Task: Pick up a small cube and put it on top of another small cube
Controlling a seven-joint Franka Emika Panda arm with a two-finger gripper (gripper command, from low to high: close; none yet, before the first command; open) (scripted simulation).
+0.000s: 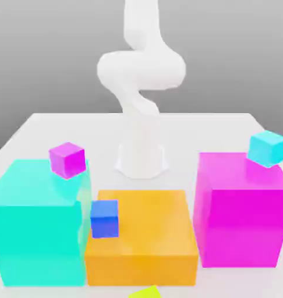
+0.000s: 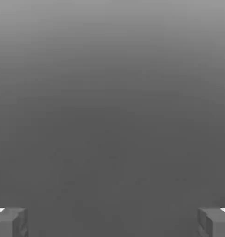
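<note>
My jaws (image 2: 112, 223), spread wide; small cubes: magenta (image 1: 67, 160) on the turquoise block (image 1: 42, 233), blue (image 1: 105, 219) on the orange block (image 1: 147, 233), cyan (image 1: 268, 149) seemingly on the magenta block (image 1: 243, 215), though its contact is hard to judge.

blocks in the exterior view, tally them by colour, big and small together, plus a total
magenta: 2, a small cube and a large block
cyan or turquoise: 2, a small cyan cube and a large turquoise block
blue: 1, a small blue cube
orange: 1, a low orange block
yellow-green: 1, a partly visible piece
total: 7
</note>
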